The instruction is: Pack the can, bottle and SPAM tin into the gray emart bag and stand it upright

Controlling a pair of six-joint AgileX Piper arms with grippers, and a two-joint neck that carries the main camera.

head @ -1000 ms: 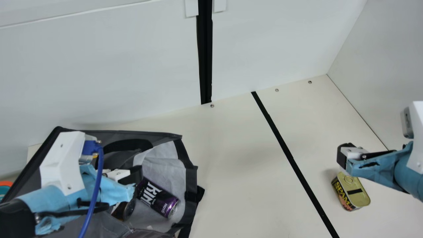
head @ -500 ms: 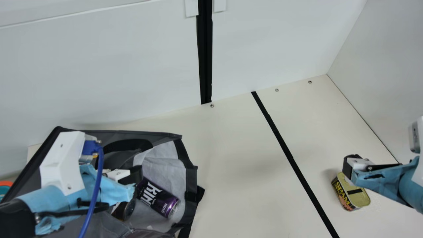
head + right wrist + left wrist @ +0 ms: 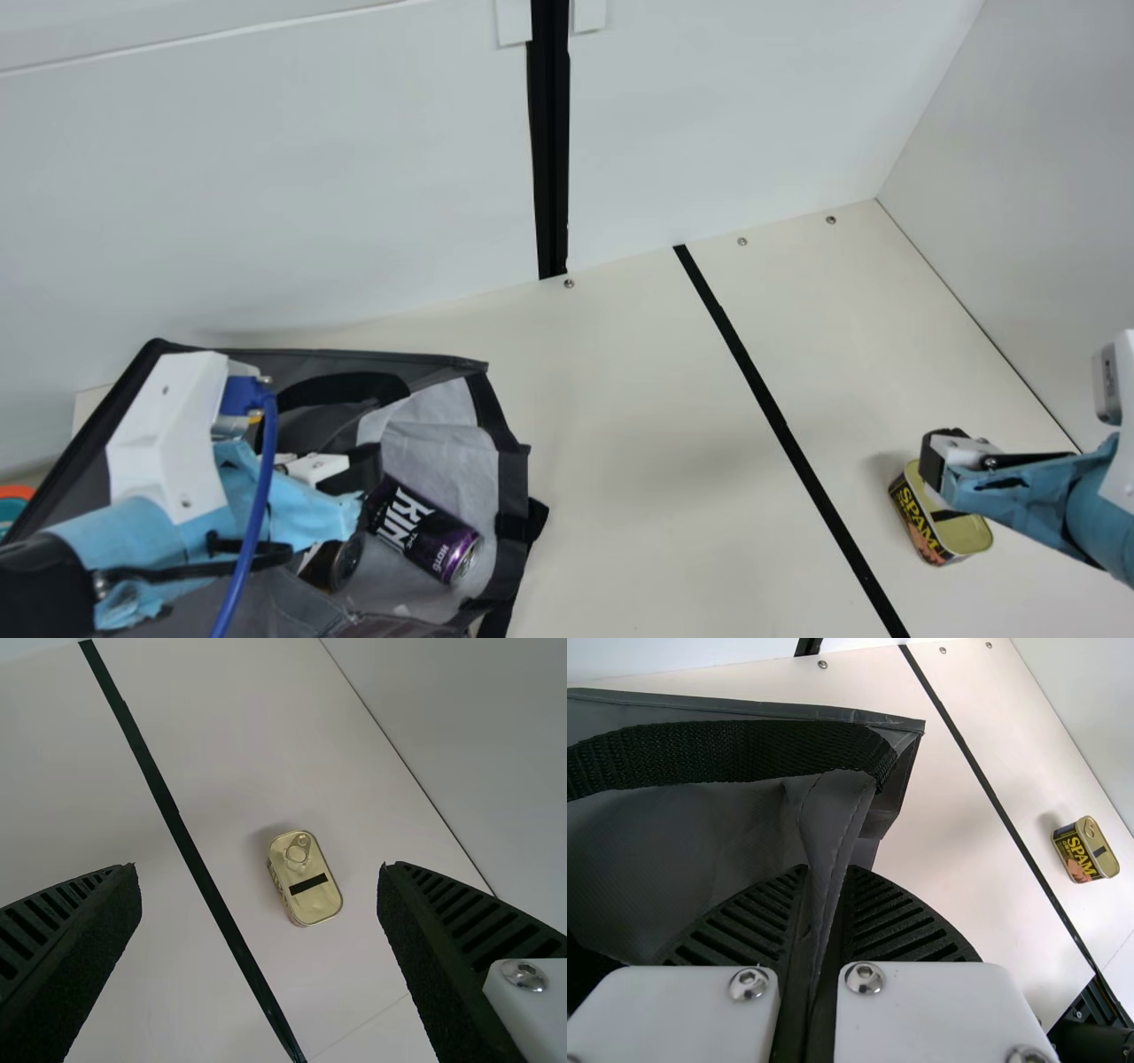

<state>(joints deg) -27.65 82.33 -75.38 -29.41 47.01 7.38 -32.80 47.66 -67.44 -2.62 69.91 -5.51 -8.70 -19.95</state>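
While the left gripper (image 3: 826, 870) pinches a fold of the gray emart bag (image 3: 512, 496), its two ribbed fingers closed on the fabric, the task appears to be at its last item, the SPAM tin (image 3: 935, 545). The bag is at the near left, mouth open, with the purple can (image 3: 430, 536) on its side against the pale lining. Beside the can is a dark round cap (image 3: 345, 563), probably the bottle's; the rest is mostly hidden.

The tin sits at the near right on the cream table (image 3: 638, 443), ring-pull lid up, to the right of the black strip (image 3: 780, 416). Above it is the right gripper (image 3: 258, 866), spread wide and holding nothing, the tin framed between its fingers.

The next move likely calls for lowering straight over the tin, closing on its sides, and lifting it left across to the bag. The left gripper should hold the mouth open meanwhile. A skewed grip could twist the tin. Standing the bag upright would come after.
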